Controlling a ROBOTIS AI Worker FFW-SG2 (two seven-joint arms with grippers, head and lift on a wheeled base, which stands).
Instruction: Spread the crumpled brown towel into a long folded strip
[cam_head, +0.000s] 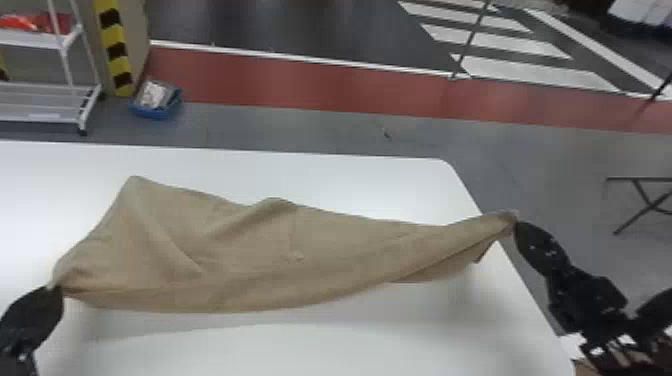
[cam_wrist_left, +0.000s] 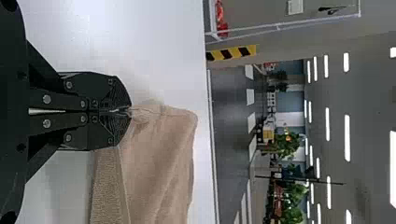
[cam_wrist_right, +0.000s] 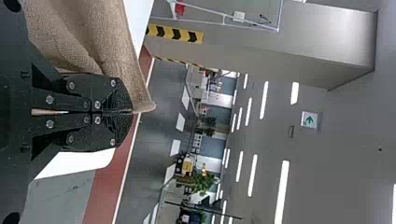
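Note:
In the head view the brown towel stretches across the white table between both grippers, its front edge sagging in a shallow curve. My left gripper holds its corner at the lower left, and my right gripper holds the other end past the table's right edge. A peak of cloth rises at the back left, and a small flap hangs near the right end. The left wrist view has the left gripper closed on bunched towel. In the right wrist view the right gripper pinches the towel's tip.
The white table has a rounded back right corner, with grey floor beyond it. Behind stand a white rack and a blue bin on the floor. A dark folding stand is at the far right.

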